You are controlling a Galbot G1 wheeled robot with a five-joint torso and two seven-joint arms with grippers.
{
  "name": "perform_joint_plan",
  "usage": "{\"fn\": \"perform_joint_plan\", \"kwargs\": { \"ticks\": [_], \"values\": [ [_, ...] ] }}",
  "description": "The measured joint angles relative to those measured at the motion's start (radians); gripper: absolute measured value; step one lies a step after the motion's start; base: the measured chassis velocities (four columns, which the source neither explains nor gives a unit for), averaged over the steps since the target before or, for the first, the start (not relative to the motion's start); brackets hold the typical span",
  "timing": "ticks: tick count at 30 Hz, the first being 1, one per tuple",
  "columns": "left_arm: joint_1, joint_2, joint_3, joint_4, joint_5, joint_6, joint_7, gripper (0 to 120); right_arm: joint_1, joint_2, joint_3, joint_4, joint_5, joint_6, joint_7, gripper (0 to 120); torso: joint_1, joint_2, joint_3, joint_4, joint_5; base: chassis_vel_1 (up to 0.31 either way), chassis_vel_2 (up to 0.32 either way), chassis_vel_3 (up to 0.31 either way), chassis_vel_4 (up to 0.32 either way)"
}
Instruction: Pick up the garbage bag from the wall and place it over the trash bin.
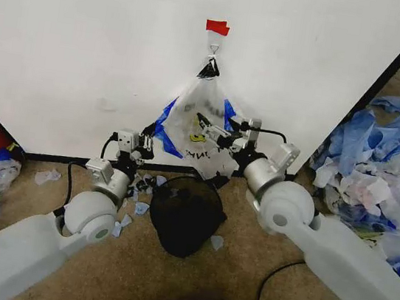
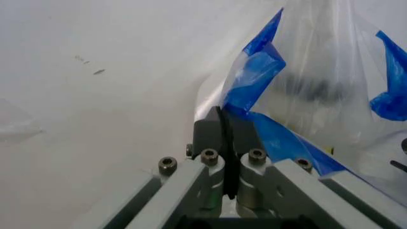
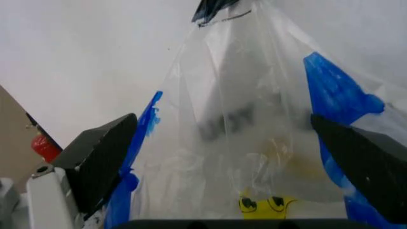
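1. The garbage bag (image 1: 200, 124) hangs from a small hook (image 1: 213, 47) on the wall (image 1: 88, 45), just under a red tape patch (image 1: 217, 26). Its lower end reaches down to just above the trash bin (image 1: 186, 215).
2. The trash bin stands on the floor at the foot of the wall, directly below the bag, between the two arms.
3. The left gripper (image 1: 147, 143) is at the bag's lower left edge. In the left wrist view its fingers (image 2: 213, 143) are pressed together, and the blue trim (image 2: 254, 81) of the bag runs into the seam between them, so it grips the bag.
4. The right gripper (image 1: 214, 131) is up against the front of the bag, from the right side. In the right wrist view its two dark fingers (image 3: 102, 157) stand wide apart, with the clear plastic and the yellow smiley (image 3: 267, 205) between them.
5. Blue-and-white plastic scraps (image 1: 376, 167) lie heaped on the floor to the right, well apart from the bin.
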Motion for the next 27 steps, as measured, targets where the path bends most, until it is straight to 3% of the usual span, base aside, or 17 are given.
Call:
{"fn": "perform_joint_plan", "kwargs": {
  "ticks": [27],
  "values": [
    [0.002,-0.006,-0.002,0.001,0.0,-0.001,0.0,0,-0.046,-0.003,0.004,-0.001,-0.052,-0.028,0.053,100,0.0,0.0,0.0,-0.0001,0.0,0.0,0.0,0.0,0.0]
  ]
}}
